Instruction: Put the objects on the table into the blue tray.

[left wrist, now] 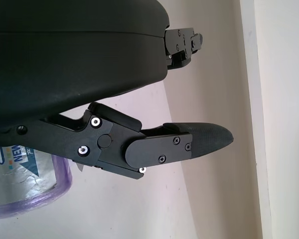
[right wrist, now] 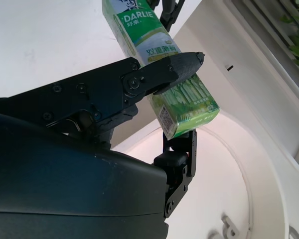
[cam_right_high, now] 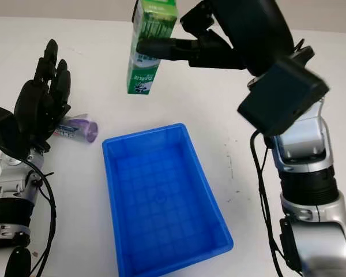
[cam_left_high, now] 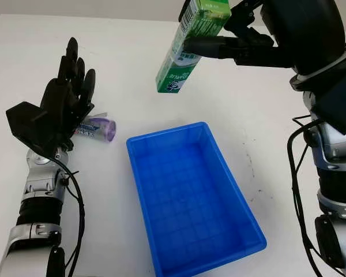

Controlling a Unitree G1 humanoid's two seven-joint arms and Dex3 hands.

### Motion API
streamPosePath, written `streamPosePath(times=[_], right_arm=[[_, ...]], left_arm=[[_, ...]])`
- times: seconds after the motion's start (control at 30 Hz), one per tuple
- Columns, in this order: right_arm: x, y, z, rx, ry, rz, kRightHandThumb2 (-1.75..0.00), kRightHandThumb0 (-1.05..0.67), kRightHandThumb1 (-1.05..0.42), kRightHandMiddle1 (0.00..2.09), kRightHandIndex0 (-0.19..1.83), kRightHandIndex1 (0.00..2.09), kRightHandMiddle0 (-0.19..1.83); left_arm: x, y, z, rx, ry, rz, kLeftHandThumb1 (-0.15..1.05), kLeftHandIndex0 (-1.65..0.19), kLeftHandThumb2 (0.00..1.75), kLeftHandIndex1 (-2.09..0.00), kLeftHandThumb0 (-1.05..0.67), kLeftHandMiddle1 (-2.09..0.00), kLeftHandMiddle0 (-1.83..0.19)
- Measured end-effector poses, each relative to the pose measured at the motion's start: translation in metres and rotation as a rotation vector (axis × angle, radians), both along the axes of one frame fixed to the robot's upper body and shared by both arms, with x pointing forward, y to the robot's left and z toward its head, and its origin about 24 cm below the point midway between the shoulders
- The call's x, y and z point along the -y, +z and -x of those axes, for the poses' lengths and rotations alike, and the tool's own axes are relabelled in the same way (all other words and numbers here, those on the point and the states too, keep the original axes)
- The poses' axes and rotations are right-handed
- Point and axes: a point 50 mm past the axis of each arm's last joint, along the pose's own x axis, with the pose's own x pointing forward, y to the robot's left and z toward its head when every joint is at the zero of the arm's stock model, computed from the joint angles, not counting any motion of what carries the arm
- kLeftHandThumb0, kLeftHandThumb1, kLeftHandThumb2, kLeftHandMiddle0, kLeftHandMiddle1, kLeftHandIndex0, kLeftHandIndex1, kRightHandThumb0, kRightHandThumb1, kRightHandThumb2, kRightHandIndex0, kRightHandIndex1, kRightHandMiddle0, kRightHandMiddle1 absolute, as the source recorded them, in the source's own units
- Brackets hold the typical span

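You are looking at a plain white surface (cam_left_high: 121,63) with a rectangular blue tray (cam_left_high: 193,196) of smooth, grid-bottomed plastic sitting nearest you. Beside it, your left hand (cam_left_high: 66,98) is hovering open over a purple-capped tube (cam_left_high: 98,128) lying flat. Farther off, your right hand (cam_left_high: 230,43) is gripping a green toothpaste box (cam_left_high: 190,43), tilted, in the air beyond the tray.

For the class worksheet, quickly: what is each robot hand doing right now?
Left hand: open, holding nothing, over the table beside the purple-capped tube.
Right hand: closed on the green toothpaste box, raised beyond the blue tray.
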Motion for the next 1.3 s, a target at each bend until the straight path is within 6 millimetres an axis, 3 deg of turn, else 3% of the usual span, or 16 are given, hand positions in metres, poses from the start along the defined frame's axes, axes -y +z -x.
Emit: streamPosePath(times=[0.1,0.2,0.27,0.3,0.33,0.37,0.4,0.47,0.5,0.6,0.87,0.97,1.1,1.3], right_arm=[[0.000,-0.001,0.000,-0.060,0.006,0.019,-0.34,-0.42,-1.05,2.09,1.47,2.09,1.20],[0.006,-0.004,-0.004,-0.205,0.006,0.094,-0.25,-0.40,-1.05,2.09,1.33,2.09,1.01],[0.009,-0.006,-0.006,-0.306,0.034,0.123,-0.15,-0.38,-1.05,2.07,0.84,2.09,0.33],[0.009,-0.007,-0.006,-0.348,0.059,0.129,-0.12,-0.39,-1.05,2.03,0.58,2.09,0.17],[0.009,-0.007,-0.007,-0.378,0.079,0.140,-0.11,-0.43,-1.05,1.89,0.26,1.99,0.05],[0.009,-0.007,-0.006,-0.395,0.090,0.166,-0.10,-0.49,-1.05,1.54,0.06,1.62,-0.03],[0.009,-0.006,-0.006,-0.404,0.091,0.201,-0.10,-0.53,-1.05,1.24,-0.03,1.28,-0.06],[0.010,-0.004,-0.005,-0.408,0.076,0.259,-0.09,-0.56,-1.05,0.93,-0.12,0.93,-0.13],[0.011,-0.004,-0.005,-0.409,0.072,0.269,-0.10,-0.56,-1.05,0.78,-0.16,0.77,-0.17],[0.011,-0.002,-0.005,-0.404,0.068,0.280,-0.12,-0.53,-1.05,0.58,-0.18,0.61,-0.19],[0.012,-0.001,-0.007,-0.392,0.030,0.251,-0.13,-0.47,-1.05,0.44,-0.14,0.61,-0.17],[0.012,0.000,-0.007,-0.379,0.022,0.220,-0.12,-0.47,-1.05,0.46,-0.12,0.65,-0.13],[0.012,0.002,-0.008,-0.320,-0.004,0.154,-0.17,-0.45,-1.05,0.76,-0.16,0.90,-0.18],[0.030,-0.006,-0.015,-0.272,-0.125,-0.013,-0.30,-0.54,-1.05,0.94,-0.16,0.94,-0.19]], left_arm=[[0.000,0.000,0.000,-0.001,0.000,0.000,1.05,0.15,0.52,-0.05,-0.74,-0.05,0.15],[0.001,0.000,-0.001,-0.001,-0.004,-0.001,1.05,0.15,0.52,-0.05,-0.73,-0.05,0.15],[0.001,0.000,-0.001,-0.001,-0.005,-0.001,1.05,0.15,0.52,-0.05,-0.73,-0.05,0.15],[0.001,0.000,-0.001,-0.001,-0.005,-0.001,1.05,0.15,0.52,-0.05,-0.73,-0.05,0.15],[0.001,0.000,-0.002,-0.001,-0.006,-0.001,1.05,0.15,0.51,-0.05,-0.73,-0.05,0.15],[0.001,0.001,-0.002,0.000,-0.006,-0.001,1.05,0.15,0.51,-0.05,-0.73,-0.05,0.15],[0.001,0.001,-0.002,0.002,-0.007,-0.001,1.05,0.15,0.51,-0.05,-0.73,-0.05,0.15],[0.001,0.002,-0.002,0.003,-0.007,-0.001,1.05,0.15,0.51,-0.05,-0.73,-0.05,0.15],[0.001,0.002,-0.002,0.003,-0.007,-0.001,1.05,0.15,0.51,-0.05,-0.72,-0.05,0.15],[0.001,0.002,-0.002,0.003,-0.007,-0.001,1.05,0.14,0.51,-0.06,-0.72,-0.06,0.14],[0.001,0.001,-0.003,0.001,-0.005,0.003,1.05,0.14,0.51,-0.06,-0.72,-0.05,0.14],[0.001,0.001,-0.003,0.007,-0.004,0.001,1.05,0.14,0.52,-0.06,-0.72,-0.05,0.14],[0.001,0.001,-0.003,0.008,-0.001,0.002,1.05,0.14,0.51,-0.05,-0.74,-0.05,0.14],[0.001,0.001,-0.003,0.009,0.003,0.002,1.05,0.13,0.50,-0.06,-0.73,-0.06,0.13]])
